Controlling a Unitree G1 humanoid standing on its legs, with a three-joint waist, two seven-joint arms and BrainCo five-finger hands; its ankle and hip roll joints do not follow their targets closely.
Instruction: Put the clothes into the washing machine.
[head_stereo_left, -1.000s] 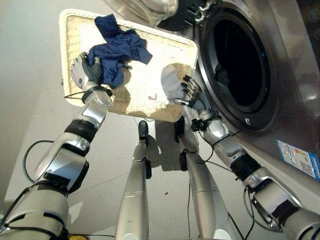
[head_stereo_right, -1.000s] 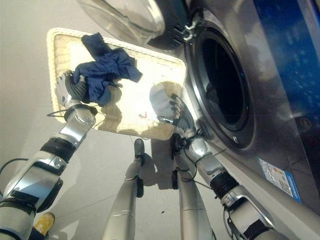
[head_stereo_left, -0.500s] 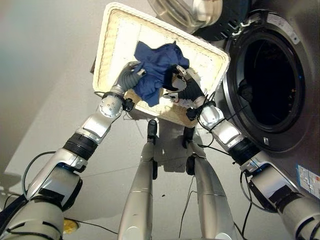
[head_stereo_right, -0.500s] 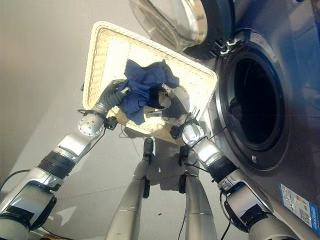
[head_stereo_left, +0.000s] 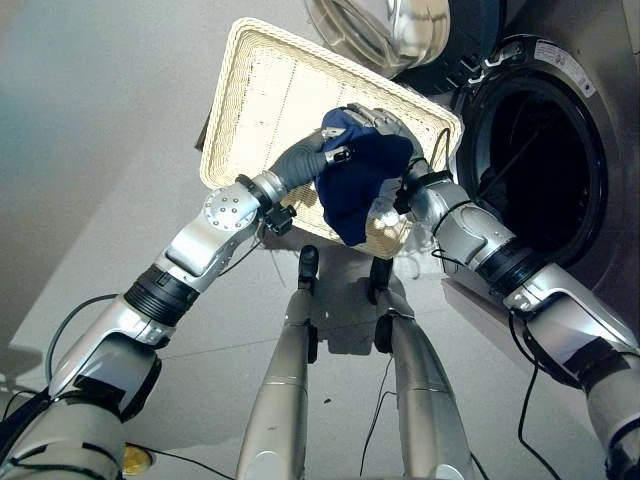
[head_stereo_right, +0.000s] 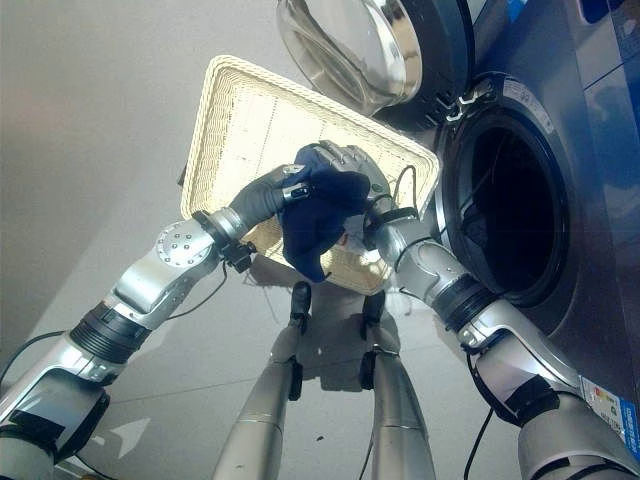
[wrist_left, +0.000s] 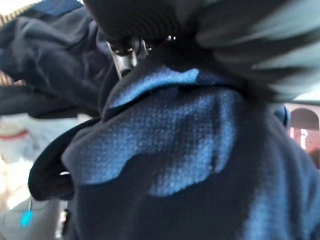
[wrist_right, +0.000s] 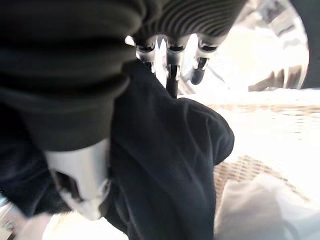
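Observation:
A dark blue garment (head_stereo_left: 358, 190) hangs bunched above the right end of a cream wicker basket (head_stereo_left: 226, 100). My left hand (head_stereo_left: 300, 160) grips its left side with curled fingers; the left wrist view shows blue fabric (wrist_left: 165, 150) right under the hand. My right hand (head_stereo_left: 386, 122) is open over the top of the bundle, and its fingers (wrist_right: 170, 60) and thumb have not yet closed on the cloth (wrist_right: 165, 165). A white garment (wrist_right: 260, 205) lies in the basket beneath. The washing machine's dark drum opening (head_stereo_left: 545, 150) is just to the right.
The round glass door (head_stereo_left: 385, 30) stands swung open above the basket's far edge, beside the drum. The machine's grey front panel (head_stereo_right: 590, 300) runs along the right side. Pale floor (head_stereo_left: 90, 150) lies to the left of the basket.
My left hand has closed on the blue garment and lifted it off the basket, carrying it right toward the drum. It now hangs as one bundle from that hand.

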